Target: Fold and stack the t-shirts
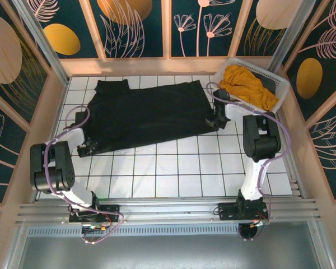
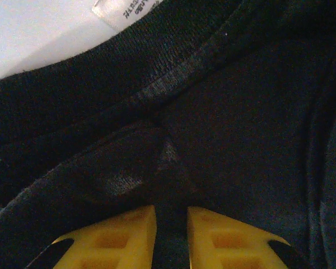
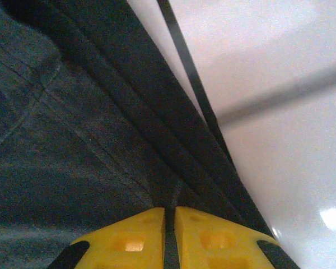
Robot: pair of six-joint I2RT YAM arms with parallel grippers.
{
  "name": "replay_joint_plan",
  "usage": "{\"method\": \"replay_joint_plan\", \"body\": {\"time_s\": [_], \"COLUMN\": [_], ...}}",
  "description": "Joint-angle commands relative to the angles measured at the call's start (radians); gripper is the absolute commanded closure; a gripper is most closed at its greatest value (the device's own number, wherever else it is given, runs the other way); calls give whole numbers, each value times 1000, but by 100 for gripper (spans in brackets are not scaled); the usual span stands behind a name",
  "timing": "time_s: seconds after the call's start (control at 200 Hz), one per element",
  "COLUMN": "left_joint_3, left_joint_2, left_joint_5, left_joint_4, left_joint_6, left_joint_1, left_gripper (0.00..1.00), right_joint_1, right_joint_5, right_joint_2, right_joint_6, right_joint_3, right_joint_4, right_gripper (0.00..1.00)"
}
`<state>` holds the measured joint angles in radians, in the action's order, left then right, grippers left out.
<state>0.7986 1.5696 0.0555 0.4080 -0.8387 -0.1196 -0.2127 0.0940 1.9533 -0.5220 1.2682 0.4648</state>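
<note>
Black t-shirt (image 1: 145, 115) spread wide and mostly flat over the white tiled table (image 1: 179, 168), toward the far side. Near-left corner pinched in the left gripper (image 1: 88, 148). From the left wrist, black cloth bunched up into the narrow gap of that closed gripper (image 2: 171, 238), white label (image 2: 120, 8) just past the collar seam. Right edge clamped by the right gripper (image 1: 217, 120). From the right wrist, folded hem caught between nearly touching yellow fingers (image 3: 213, 235). Mustard-yellow t-shirt (image 1: 249, 87) heaped in the white lattice basket (image 1: 281, 84) at the far right corner, just beyond the right gripper, apart from the black one.
</note>
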Motion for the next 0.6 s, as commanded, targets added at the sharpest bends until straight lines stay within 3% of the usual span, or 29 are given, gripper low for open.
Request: {"method": "replay_joint_plan", "body": {"time_s": [0.0, 0.24, 0.455, 0.596], "left_joint_3": [-90, -164, -17, -25], "left_joint_2": [-89, -246, -301, -315], "left_joint_5": [90, 146, -40, -180], "left_joint_4": [93, 161, 226, 226], "left_joint_6": [19, 18, -27, -167], "left_joint_1": [-14, -25, -11, 86], "left_gripper": [77, 73, 60, 50], "right_joint_1": [-17, -47, -135, -174], "right_joint_5": [-67, -85, 27, 276], "right_joint_2": [-86, -354, -498, -448], "right_joint_6": [-52, -129, -49, -5], "right_joint_3": [-178, -411, -308, -250], "right_joint_4": [159, 189, 75, -59], "right_gripper": [84, 84, 64, 56]}}
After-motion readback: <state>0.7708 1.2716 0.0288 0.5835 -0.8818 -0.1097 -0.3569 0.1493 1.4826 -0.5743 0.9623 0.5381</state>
